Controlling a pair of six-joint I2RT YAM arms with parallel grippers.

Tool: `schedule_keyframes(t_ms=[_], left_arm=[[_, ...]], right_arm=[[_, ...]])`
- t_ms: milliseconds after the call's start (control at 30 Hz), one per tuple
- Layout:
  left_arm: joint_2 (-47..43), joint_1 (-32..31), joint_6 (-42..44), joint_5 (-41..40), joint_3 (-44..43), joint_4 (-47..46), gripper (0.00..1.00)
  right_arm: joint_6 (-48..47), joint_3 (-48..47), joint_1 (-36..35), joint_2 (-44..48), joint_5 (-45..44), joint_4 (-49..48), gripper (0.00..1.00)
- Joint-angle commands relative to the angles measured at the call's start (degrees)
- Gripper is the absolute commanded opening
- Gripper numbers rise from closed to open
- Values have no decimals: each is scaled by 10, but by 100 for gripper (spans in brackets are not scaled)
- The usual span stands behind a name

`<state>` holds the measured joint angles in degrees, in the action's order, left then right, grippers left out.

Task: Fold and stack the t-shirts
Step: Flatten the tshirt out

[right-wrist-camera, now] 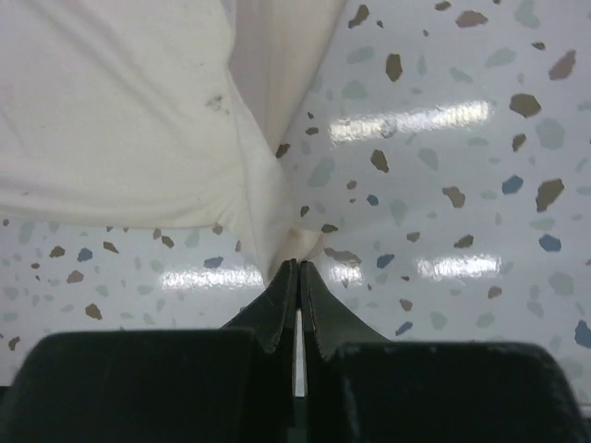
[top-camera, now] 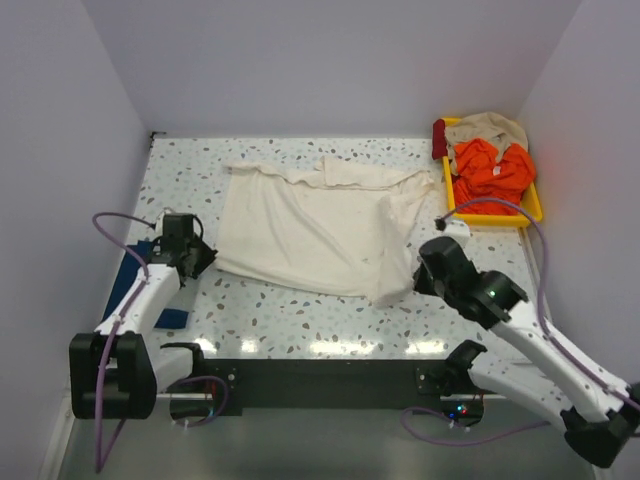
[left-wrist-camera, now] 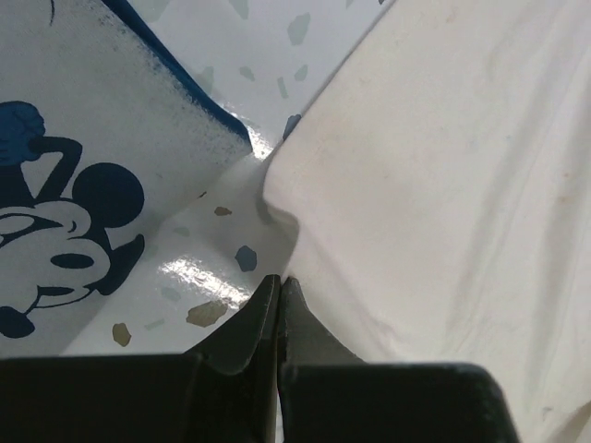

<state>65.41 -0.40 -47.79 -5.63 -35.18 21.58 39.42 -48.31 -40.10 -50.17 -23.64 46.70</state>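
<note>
The cream t-shirt [top-camera: 320, 225] lies spread and wrinkled on the speckled table. My left gripper [top-camera: 205, 258] is at its near left corner. In the left wrist view the jaws [left-wrist-camera: 279, 281] are shut on the shirt's puckered hem [left-wrist-camera: 443, 185]. My right gripper [top-camera: 420, 278] is at the near right corner. In the right wrist view it [right-wrist-camera: 297, 266] is shut on a drawn-up point of the cream cloth [right-wrist-camera: 120, 120]. The navy t-shirt [top-camera: 130, 275] lies under my left arm. Its white cartoon-mouse print [left-wrist-camera: 83, 185] shows in the left wrist view.
A yellow tray [top-camera: 530, 205] at the back right holds orange and beige clothes [top-camera: 490, 165]. White walls close in the table on the left, back and right. Bare speckled table [top-camera: 300, 315] runs along the near edge.
</note>
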Motion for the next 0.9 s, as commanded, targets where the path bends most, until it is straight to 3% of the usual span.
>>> schedule_keyframes(t_ms=[0, 67, 133, 200, 233, 367, 500, 600, 733, 867], left_arm=[[-4, 27, 28, 32, -29, -4, 0], [-3, 36, 30, 40, -32, -6, 0], [-1, 37, 29, 46, -39, -8, 0], [1, 39, 30, 52, -45, -9, 0], [2, 40, 28, 54, -46, -9, 0], [3, 40, 30, 54, -51, -11, 0], [3, 40, 32, 68, -51, -13, 0], [6, 40, 37, 76, -51, -15, 0], [9, 40, 45, 83, -53, -9, 0], [1, 40, 45, 93, -41, -16, 0]], right_arm=[[137, 26, 1, 124, -47, 149, 0], [167, 28, 1, 170, -40, 176, 0], [169, 32, 0, 214, -24, 171, 9], [171, 31, 0, 225, -26, 168, 22], [169, 31, 1, 221, -33, 159, 37], [146, 16, 1, 167, -43, 125, 57], [101, -2, 3, 88, -118, 82, 58], [35, -19, 46, 4, -114, 21, 60], [-57, 12, 254, -83, 131, -112, 51], [-89, 23, 320, -169, 189, -188, 48]])
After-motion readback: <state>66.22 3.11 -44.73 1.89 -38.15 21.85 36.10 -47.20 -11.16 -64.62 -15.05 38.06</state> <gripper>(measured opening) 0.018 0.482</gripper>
